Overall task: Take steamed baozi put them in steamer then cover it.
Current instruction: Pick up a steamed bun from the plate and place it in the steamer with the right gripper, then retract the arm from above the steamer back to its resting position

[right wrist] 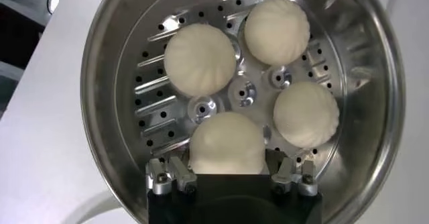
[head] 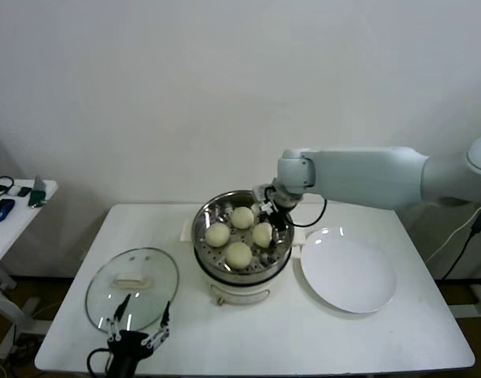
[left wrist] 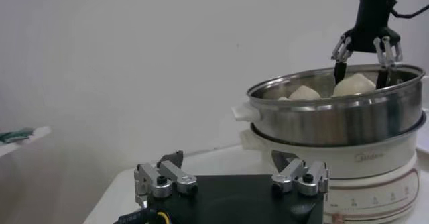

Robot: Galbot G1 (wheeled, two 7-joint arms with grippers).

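My round shiny steel steamer on its cream-white pot base sits mid-desk, nearer the back edge. Inside lie four round cream-white dough baozi. My right gripper hangs wide open around one, fingers on each side. The clear glass cover lies near the front-left corner. My left gripper waits open beside it.

A lab-like test room is suggested by a bare white wall, a plain white counter, and a side desk strewn with cables.
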